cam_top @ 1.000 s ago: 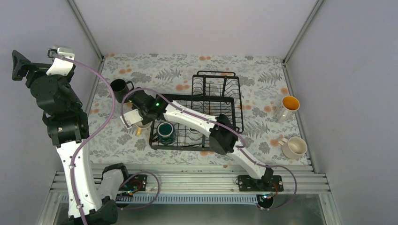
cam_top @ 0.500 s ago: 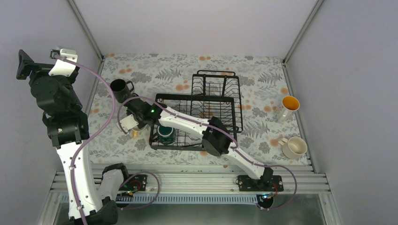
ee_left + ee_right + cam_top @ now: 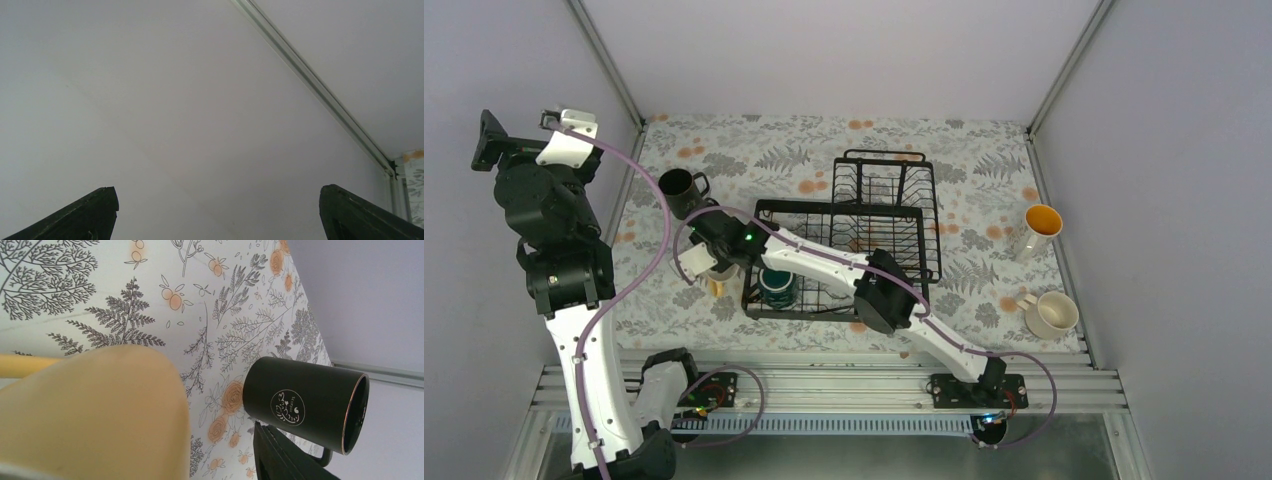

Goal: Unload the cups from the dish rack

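In the right wrist view the pale yellow mug (image 3: 95, 415) fills the lower left. My right gripper (image 3: 217, 445) shows one dark finger (image 3: 280, 455), with bare cloth between it and the mug; the other finger is hidden behind the mug. In the top view this gripper (image 3: 707, 268) is just left of the black dish rack (image 3: 924, 215), at the yellow mug (image 3: 718, 286). The black mug stands close by on the cloth (image 3: 680, 190), also seen in the right wrist view (image 3: 305, 405). A dark teal mug (image 3: 776, 285) sits in the rack. My left gripper (image 3: 490, 140) is raised, open and empty.
The tall white mug with orange inside (image 3: 1036, 230) and the cream-white mug (image 3: 1049, 315) stand on the cloth at the right. My right arm lies across the rack's near left part. The left wall is close behind the black mug. The left wrist view shows only wall between its open fingers (image 3: 100, 210).
My right arm has moved only a little, staying by the yellow mug at the rack's left edge, and its gripper has partly opened. The left arm's wrist has drifted slightly right.
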Tool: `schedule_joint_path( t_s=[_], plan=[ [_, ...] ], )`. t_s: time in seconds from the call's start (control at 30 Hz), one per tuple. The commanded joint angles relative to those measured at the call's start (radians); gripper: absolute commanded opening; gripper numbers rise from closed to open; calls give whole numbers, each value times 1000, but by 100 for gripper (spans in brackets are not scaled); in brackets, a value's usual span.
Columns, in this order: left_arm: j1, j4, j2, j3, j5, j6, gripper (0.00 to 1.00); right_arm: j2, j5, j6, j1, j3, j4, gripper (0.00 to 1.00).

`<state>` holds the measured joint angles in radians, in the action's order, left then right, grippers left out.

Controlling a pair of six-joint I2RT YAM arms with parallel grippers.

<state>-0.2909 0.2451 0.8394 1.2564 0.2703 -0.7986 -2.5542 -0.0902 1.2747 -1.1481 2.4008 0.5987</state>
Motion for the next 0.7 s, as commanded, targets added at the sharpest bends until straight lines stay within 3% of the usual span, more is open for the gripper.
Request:
schedule_joint_path(
  t_s=[0.0,0.2,0.37,0.4,0.67],
  plan=[
    [-4,19,-11,-4,-33,37,100,2,-19,-7,22,35,-48,44],
    [-4,27,-10,-4,-46,41,100,9,-17,5,30,56,-71,42],
    [-3,37,-18,-50,-66,44,100,9,-9,8,32,66,-71,6],
    [-3,34,-23,-62,-72,41,100,9,-4,5,33,66,-70,3],
    [-4,31,-32,-81,-98,49,100,19,17,20,34,71,-34,3]
  ],
)
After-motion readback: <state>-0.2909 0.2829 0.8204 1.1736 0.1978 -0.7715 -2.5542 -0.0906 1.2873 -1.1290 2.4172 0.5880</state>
